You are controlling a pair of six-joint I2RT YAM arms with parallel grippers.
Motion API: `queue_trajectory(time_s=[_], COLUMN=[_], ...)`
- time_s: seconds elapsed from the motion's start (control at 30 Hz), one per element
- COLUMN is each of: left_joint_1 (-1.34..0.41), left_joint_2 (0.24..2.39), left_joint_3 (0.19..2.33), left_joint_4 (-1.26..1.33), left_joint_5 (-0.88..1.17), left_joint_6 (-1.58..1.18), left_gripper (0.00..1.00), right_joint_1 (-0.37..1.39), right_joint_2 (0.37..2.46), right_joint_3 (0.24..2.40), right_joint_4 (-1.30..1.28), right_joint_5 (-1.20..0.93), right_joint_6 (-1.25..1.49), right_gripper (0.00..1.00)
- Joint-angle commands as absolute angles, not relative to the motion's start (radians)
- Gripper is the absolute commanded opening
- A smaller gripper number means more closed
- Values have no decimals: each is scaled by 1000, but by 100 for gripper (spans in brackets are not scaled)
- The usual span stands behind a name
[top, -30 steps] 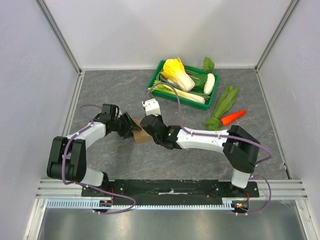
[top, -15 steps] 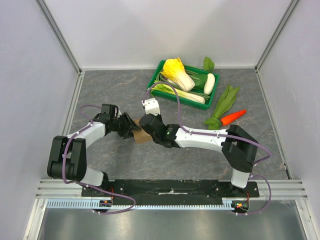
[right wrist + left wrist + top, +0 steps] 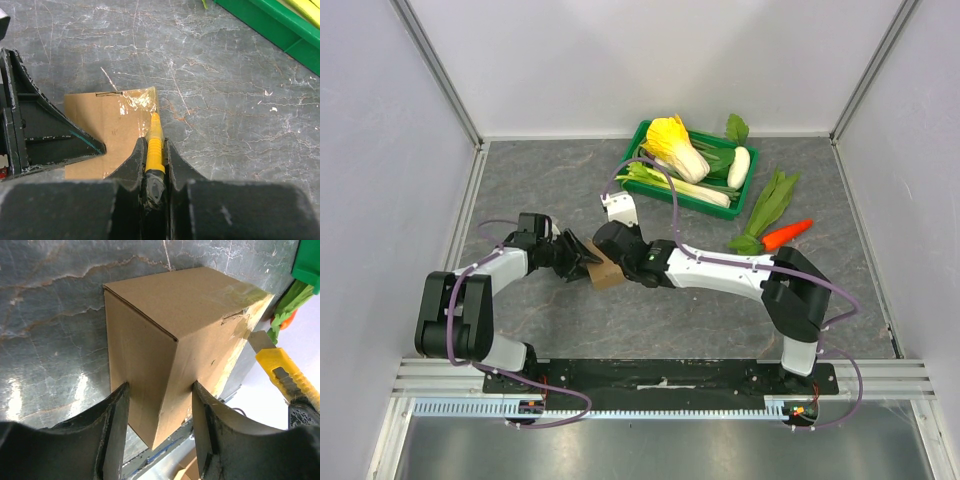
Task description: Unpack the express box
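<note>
The express box (image 3: 605,272), a small brown cardboard box, stands on the grey table between both grippers. My left gripper (image 3: 576,257) is shut on the box, its jaws pressed on two sides near a corner (image 3: 160,387). The box fills the left wrist view (image 3: 170,340). My right gripper (image 3: 609,246) is shut on a yellow utility knife (image 3: 155,142). The knife's tip rests at the box's taped edge (image 3: 137,102). The knife also shows in the left wrist view (image 3: 282,372), beside the box's far edge.
A green crate (image 3: 695,200) with cabbage and other vegetables stands at the back, its corner in the right wrist view (image 3: 280,30). A leafy green (image 3: 765,205) and a carrot (image 3: 785,234) lie to its right. Walls close in left, right and back.
My right gripper has moved a little left and away with the knife, closer over the box. The left gripper keeps its hold and the box has barely shifted.
</note>
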State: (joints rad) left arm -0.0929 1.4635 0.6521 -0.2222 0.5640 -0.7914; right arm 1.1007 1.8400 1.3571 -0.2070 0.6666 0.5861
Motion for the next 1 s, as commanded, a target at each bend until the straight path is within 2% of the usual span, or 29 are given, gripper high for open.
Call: queue_trajectory(time_s=[0.0, 0.97], left_joint_1=[-97, -74], left_joint_2=[1520, 1511], left_joint_3=[577, 604], left_joint_4=[-276, -311], left_joint_5=[525, 413], left_joint_6=[-867, -890], left_gripper=[2, 2], right_joint_1=[1112, 1101], right_joint_2=[1884, 1776], right_joint_3=[1404, 1322], right_joint_4=[-374, -472], right_joint_5=[560, 497], right_joint_6=[632, 577], right_gripper=[0, 0])
